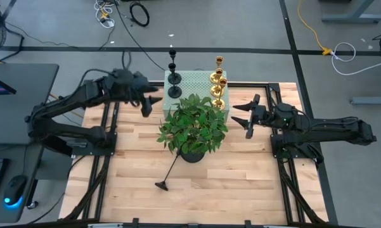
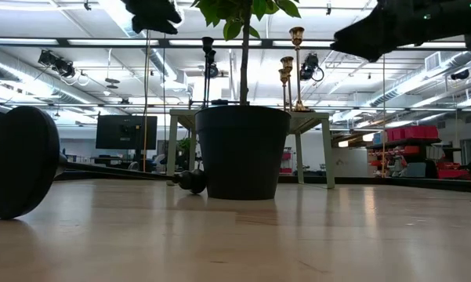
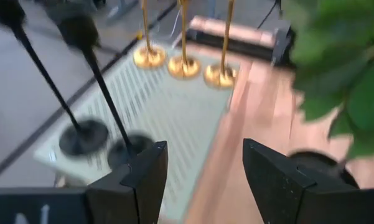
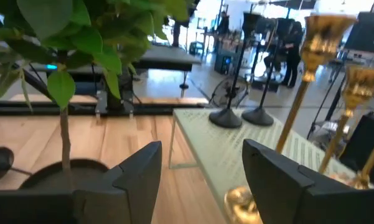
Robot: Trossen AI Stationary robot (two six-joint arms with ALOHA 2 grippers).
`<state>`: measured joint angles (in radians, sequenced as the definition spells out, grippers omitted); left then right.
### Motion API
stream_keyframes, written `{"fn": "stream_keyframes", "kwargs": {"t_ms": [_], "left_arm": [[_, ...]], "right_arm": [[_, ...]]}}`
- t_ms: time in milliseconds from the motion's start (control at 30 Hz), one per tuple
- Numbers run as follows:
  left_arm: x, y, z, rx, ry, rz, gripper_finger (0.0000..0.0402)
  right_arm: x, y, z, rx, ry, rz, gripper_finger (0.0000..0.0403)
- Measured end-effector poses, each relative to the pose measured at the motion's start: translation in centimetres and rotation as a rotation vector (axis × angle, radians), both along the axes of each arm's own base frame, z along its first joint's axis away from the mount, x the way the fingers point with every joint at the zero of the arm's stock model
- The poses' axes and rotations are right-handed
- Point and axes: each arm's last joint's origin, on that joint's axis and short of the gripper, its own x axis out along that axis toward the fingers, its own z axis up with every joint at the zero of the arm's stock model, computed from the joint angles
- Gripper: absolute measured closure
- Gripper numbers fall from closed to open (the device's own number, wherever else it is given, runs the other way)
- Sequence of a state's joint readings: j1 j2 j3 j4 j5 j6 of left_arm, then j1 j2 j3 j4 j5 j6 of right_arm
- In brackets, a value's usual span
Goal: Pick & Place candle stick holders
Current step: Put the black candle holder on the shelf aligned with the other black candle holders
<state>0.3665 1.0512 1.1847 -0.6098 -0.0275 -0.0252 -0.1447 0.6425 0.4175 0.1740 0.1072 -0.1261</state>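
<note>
The left gripper [image 1: 153,102] is held above the table's far left part, its fingers [image 3: 146,180] spread wide and empty, just beside the pale green perforated box [image 1: 193,85]. The right gripper [image 1: 239,114] is poised on the opposite side, near the box's right end, its fingers [image 4: 137,174] likewise parted wide with nothing between them.

On the box, two black candle stick holders [image 1: 174,76] are seen standing upright at the left end, close together. Three gold candle stick holders [image 1: 218,85] are stood in a row at the right end, their round bases [image 3: 183,65] lined up on the perforated top, as shown in the left wrist view. In the low view the gold cups [image 2: 296,35] rise behind the dark pot.

A leafy potted plant [image 1: 193,126] is set on the wooden table [image 1: 241,183] between the two grippers, just in front of the box, its foliage overlapping the box's near edge in the high view.

A sixth holder, a fallen black candle stick holder [image 1: 168,172], is seen lying on its side on the table in front of the plant, its round base [image 1: 161,185] toward the near edge and its stem running up to the pot. Its base fills the left of the low view [image 2: 19,160].
</note>
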Motion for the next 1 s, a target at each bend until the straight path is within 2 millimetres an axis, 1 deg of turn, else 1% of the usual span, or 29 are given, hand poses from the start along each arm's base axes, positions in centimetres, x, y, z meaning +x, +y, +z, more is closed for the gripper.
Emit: {"fn": "stream_keyframes", "kwargs": {"t_ms": [100, 267, 467, 533, 567, 667, 800, 933, 1000], "left_arm": [[0.1, -1.8, -0.8, -0.052, 0.078, 0.027, 0.0193], [0.0, -5.3, -1.9, -0.159, 0.162, 0.081, 0.0193], [-0.4, -9.7, -2.9, -0.260, 0.182, 0.164, 0.0193], [0.0, -11.2, -3.9, -0.289, 0.169, 0.181, 0.0193], [0.0, -11.9, -4.6, -0.307, 0.173, 0.184, 0.0193], [0.5, -13.7, -7.5, -0.399, 0.206, 0.196, 0.0193], [1.1, -15.4, -11.3, -0.544, 0.217, 0.232, 0.0193], [1.9, -16.3, -14.8, -0.695, 0.258, 0.241, 0.0193], [2.2, -16.5, -16.1, -0.730, 0.265, 0.268, 0.0193]], "right_arm": [[-0.5, 0.2, -0.1, 0.013, 0.019, -0.013, 0.0179], [-1.4, 0.8, 0.0, 0.014, 0.026, 0.025, 0.0179], [-1.9, 1.3, -0.4, 0.003, 0.025, 0.049, 0.0179], [-2.1, 1.2, -0.3, 0.000, 0.016, 0.033, 0.0179], [-2.1, 1.2, -0.2, -0.001, 0.010, 0.026, 0.0179], [-2.2, 1.2, 0.0, -0.005, -0.010, 0.018, 0.0179], [-2.2, 1.2, 0.0, -0.016, -0.015, 0.018, 0.0179], [-2.2, 1.2, 0.2, -0.022, -0.033, 0.018, 0.0179], [-2.2, 1.2, 0.3, -0.028, -0.035, 0.018, 0.0179]]}}
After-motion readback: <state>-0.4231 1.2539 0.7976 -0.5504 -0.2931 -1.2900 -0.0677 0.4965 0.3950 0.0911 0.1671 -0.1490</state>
